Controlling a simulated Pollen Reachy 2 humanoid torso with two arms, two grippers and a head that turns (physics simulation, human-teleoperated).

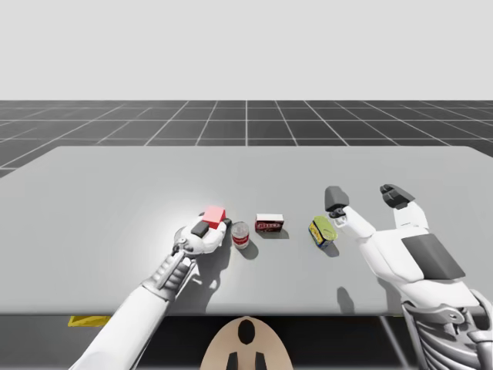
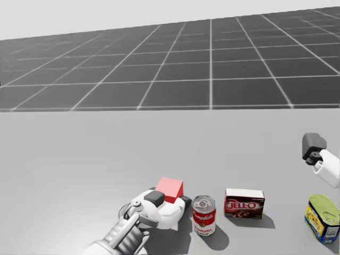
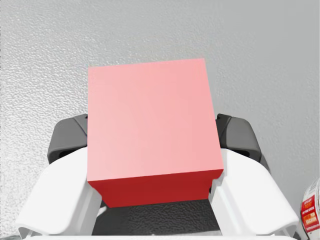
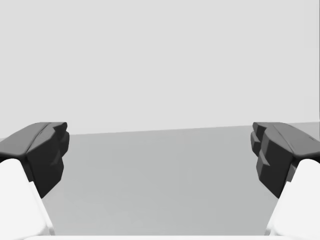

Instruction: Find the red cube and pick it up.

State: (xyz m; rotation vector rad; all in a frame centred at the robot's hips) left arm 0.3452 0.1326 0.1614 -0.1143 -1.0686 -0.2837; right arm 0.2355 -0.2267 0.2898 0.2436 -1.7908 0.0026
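Left hand [image 1: 214, 227] of the robot was closed on the red cube [image 3: 150, 125], with one dark finger [image 3: 69, 142] pressed to each side of it. The cube sat between those two fingers, low at the desk [image 1: 115, 185], well back from the front edge and a bit left of the middle. I could not tell if it was resting on the desk or was a tiny bit above it.

Just beside the cube, to its right, stood a small red and white can [image 1: 240, 234]. Next in the row lay a dark red box [image 1: 269, 223], and past that a yellow and blue tin [image 1: 322, 232]. The robot's right hand [image 1: 366, 196] was up in the air past the tin, with its fingers spread wide and nothing in them.

So I took it that the finding was done, and the grabbing too. What was left was the lifting. The next move, I thought, should be straight up and slow, with the grip tight so the cube does not slip. The can was very near the hand, so a sideways swing could knock it over.
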